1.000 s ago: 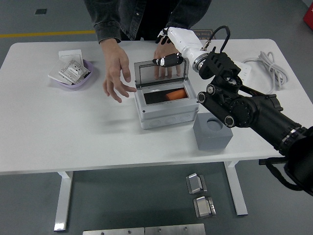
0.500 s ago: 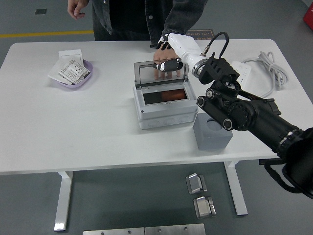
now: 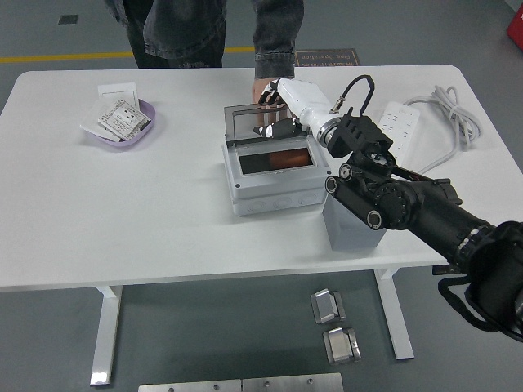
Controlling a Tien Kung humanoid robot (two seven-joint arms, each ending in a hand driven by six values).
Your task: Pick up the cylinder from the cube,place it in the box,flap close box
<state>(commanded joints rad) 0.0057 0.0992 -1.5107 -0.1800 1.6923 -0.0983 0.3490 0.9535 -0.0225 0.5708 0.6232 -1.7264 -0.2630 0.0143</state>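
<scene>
The right hand (image 3: 282, 110), fingers loosely spread and holding nothing, touches the raised lid (image 3: 263, 123) of the box (image 3: 274, 189) just below it.

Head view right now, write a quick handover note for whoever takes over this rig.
Right hand: white, fingers spread behind the raised see-through lid, holding nothing.
Left hand: out of view.
Orange cylinder: lying inside the grey plastic box.
Grey cube: right of the box, partly hidden by the black arm.
A person's hand rests behind the lid.
Done: cylinder is boxed.
Left: flap the lid shut.
</scene>
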